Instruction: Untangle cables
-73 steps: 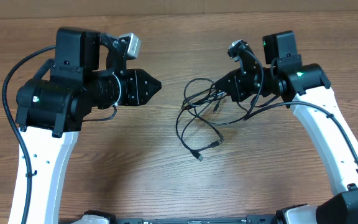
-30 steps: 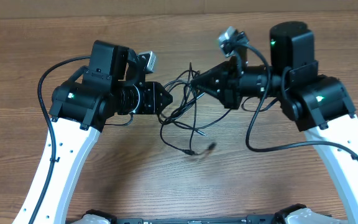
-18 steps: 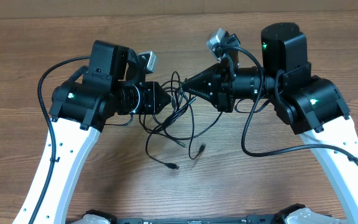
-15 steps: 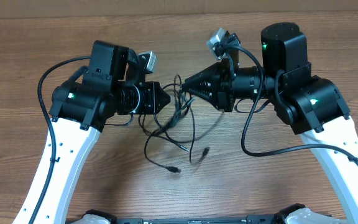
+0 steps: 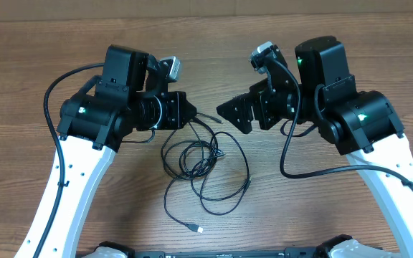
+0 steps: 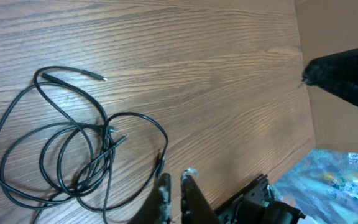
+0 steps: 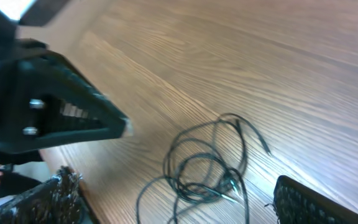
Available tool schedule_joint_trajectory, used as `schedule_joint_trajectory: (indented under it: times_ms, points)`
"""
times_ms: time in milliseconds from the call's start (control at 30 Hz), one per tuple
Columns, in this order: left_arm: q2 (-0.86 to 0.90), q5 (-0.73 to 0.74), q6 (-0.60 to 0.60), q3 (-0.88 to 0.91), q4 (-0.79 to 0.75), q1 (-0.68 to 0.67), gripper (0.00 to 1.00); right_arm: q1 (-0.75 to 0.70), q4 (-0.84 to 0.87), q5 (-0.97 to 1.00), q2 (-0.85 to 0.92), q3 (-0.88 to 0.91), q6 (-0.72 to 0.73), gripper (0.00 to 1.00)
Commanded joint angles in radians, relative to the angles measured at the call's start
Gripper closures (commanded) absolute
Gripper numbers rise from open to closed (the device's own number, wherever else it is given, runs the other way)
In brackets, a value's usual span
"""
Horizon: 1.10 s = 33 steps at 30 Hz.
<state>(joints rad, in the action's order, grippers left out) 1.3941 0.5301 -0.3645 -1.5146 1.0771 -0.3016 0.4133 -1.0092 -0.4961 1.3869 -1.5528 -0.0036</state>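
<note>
The cables are thin black cords in loose overlapping loops on the wooden table, below and between the two grippers. One plug end lies nearest the front. My left gripper is shut, and no strand rises from the loops to its tips. In the left wrist view the fingers are nearly together, no cord is at them, and the loops lie to the left. My right gripper is open and empty. In the right wrist view the cables show between its spread fingers.
Thick black arm cables arc beside each arm, one on the left and one on the right. The table's far edge runs along the top of the overhead view. The left gripper's tip shows in the right wrist view.
My right gripper has opened and moved up. The bundle that hung between the grippers has dropped and spread over the table. My left gripper has closed at the same spot.
</note>
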Motion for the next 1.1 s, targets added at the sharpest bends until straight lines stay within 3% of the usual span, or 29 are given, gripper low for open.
schedule_joint_trajectory:
  times_ms: [0, 167, 333, 633, 1067]
  points:
    - [-0.008, 0.0, -0.006, 0.006, 0.012, 0.0, 0.83, 0.003, -0.033, 0.051, -0.013, -0.018, 0.017, 0.0]
    - [-0.008, -0.103, -0.061, 0.006, 0.018, 0.006, 0.79, 0.007, -0.131, 0.048, 0.024, -0.005, 0.086, 0.0]
    - [-0.009, -0.199, -0.112, 0.006, 0.018, 0.068, 0.78, 0.036, -0.144, 0.047, 0.045, 0.076, 0.033, 0.0]
    - [-0.008, -0.134, -0.084, 0.006, 0.109, 0.268, 0.78, 0.137, -0.034, 0.047, 0.068, 0.282, 0.015, 0.0]
    - [-0.009, -0.058, -0.052, 0.006, 0.17, 0.281, 0.77, 0.323, 0.18, 0.089, 0.254, 0.351, 0.191, 0.0]
